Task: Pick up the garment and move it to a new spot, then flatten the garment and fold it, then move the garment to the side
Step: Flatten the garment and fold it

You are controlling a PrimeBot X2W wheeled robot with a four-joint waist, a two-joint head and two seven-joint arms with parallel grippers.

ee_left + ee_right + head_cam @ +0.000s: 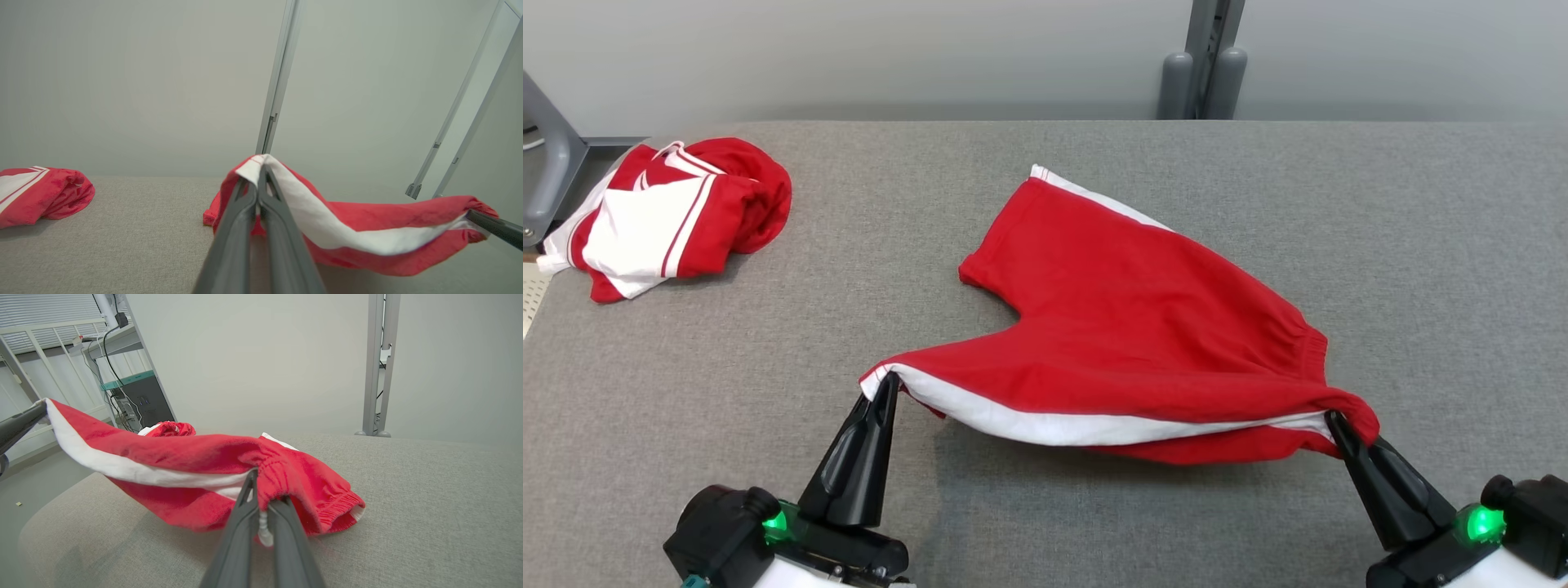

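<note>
**A:** Head view first; where is the garment?

**B:** The red shorts (1127,327) lie across the middle of the grey table (1094,531); the far leg rests flat, while the near edge with its white stripe hangs raised between the two grippers. The left gripper (889,385) has its jaws pressed together on the hem corner of the near leg; the right gripper (1337,425) pinches the waistband end. A crumpled red and white garment (670,216) sits well apart at the table's far left corner; a grey post (1202,65) stands behind the table.

**A:** And the left wrist view?

**B:** The two dark fingers meet on the white-edged corner, cloth folded over their tips; the striped edge sags away to the right, where the right gripper's finger holds the other end; the crumpled garment lies at the left.

**A:** The right wrist view?

**B:** The jaws are closed on the gathered elastic waistband, with a bit of white cloth between them; the stripe runs up to the left, to the left gripper's tip; the lower layer of the red shorts touches the table.
</note>
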